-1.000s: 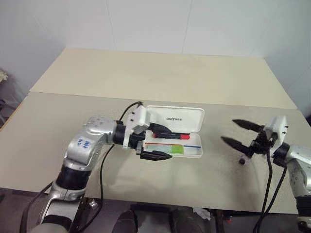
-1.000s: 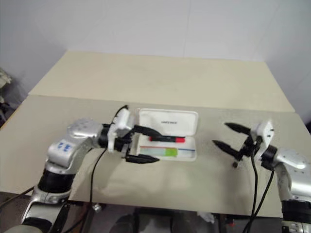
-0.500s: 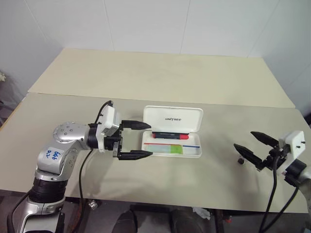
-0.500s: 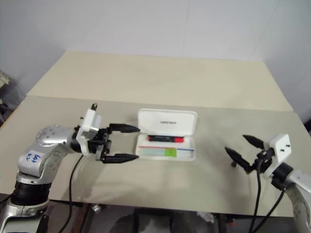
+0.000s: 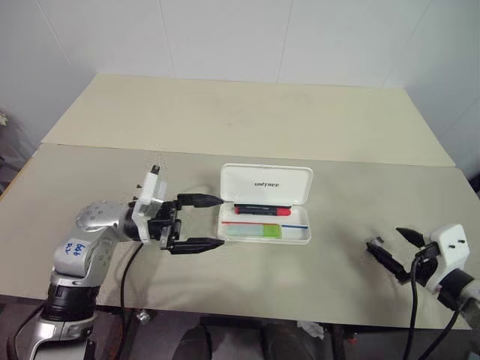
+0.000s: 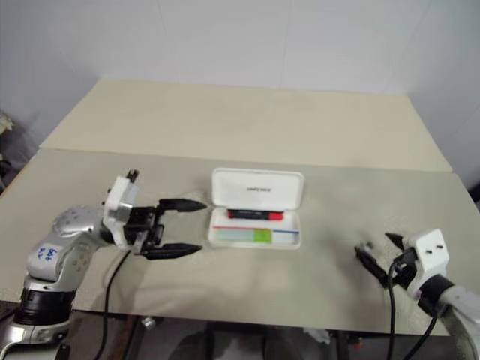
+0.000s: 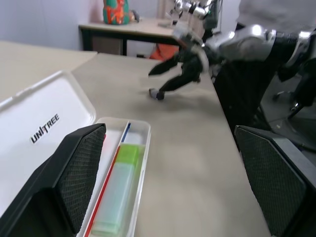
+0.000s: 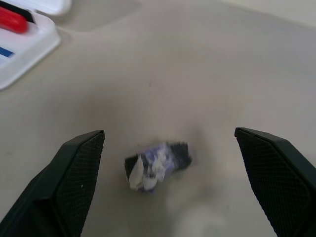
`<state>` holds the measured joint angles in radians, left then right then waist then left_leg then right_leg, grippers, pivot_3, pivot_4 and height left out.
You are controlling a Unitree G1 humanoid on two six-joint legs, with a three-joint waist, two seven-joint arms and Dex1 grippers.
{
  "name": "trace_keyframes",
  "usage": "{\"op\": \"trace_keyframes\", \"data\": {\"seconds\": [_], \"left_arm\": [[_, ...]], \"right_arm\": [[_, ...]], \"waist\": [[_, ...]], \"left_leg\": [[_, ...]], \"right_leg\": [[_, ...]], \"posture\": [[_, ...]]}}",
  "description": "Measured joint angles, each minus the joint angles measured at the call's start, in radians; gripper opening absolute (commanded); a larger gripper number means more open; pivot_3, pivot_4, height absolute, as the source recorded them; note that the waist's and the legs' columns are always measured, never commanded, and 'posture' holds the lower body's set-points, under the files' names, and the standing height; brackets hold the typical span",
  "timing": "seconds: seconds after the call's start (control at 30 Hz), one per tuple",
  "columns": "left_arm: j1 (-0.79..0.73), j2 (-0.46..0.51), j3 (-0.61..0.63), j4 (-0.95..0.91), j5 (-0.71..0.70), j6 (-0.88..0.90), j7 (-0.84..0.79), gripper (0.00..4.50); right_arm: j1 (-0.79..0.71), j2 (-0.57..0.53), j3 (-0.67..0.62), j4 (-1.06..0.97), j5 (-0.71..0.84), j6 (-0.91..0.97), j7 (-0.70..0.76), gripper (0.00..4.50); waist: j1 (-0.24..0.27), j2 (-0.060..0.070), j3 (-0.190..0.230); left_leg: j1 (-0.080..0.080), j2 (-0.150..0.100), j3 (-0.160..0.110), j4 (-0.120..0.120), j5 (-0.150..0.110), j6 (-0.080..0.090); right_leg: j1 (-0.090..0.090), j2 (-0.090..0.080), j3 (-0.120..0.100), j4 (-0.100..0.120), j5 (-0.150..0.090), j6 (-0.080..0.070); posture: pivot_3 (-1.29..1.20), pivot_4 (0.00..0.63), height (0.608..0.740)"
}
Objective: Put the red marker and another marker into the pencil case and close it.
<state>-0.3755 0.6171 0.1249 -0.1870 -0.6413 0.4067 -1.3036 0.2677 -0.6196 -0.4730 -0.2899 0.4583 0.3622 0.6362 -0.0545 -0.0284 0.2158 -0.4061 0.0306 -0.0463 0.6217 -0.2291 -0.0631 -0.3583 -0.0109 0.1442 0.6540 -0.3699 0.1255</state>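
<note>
Both pincers, the left gripper [image 5: 211, 222] and right gripper [image 5: 390, 250], stood open and empty, while the red marker [image 5: 262, 210] and green marker [image 5: 252, 231] lay inside the open pencil case [image 5: 265, 184] on the table [image 5: 225, 120], with a small dark object still lying outside it by the right gripper.

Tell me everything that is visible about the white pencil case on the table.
The pencil case is a white, hard-looking rectangular box with rounded corners. It lies open on the table, its hinged lid standing up at the far side with small dark lettering inside. The tray has a thin red and blue stripe. Inside lie the red marker and the green marker, side by side. Neither gripper touches it.
</note>
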Motion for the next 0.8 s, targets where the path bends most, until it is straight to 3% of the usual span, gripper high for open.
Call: {"op": "trace_keyframes", "data": {"seconds": [0.37,0.8], "left_arm": [[0.066,0.093,0.066,0.046,-0.032,-0.069,-0.128,4.45],[0.104,0.111,0.071,0.076,-0.013,-0.146,-0.121,4.45]], "right_arm": [[0.034,0.086,0.058,-0.025,-0.062,0.015,-0.082,4.5],[-0.107,0.145,0.09,0.043,-0.077,0.055,-0.169,4.5]], "waist": [[-0.004,-0.001,-0.001],[-0.007,-0.004,-0.003]], "left_leg": [[0.002,0.001,0.001,-0.003,0.0,0.0],[0.002,0.001,0.001,-0.005,0.0,0.0]], "right_leg": [[-0.001,0.0,0.0,-0.001,-0.001,-0.003],[-0.001,-0.001,0.0,-0.001,-0.001,-0.003]], "posture": [[0.0,0.15,0.74],[0.0,0.15,0.74]]}}
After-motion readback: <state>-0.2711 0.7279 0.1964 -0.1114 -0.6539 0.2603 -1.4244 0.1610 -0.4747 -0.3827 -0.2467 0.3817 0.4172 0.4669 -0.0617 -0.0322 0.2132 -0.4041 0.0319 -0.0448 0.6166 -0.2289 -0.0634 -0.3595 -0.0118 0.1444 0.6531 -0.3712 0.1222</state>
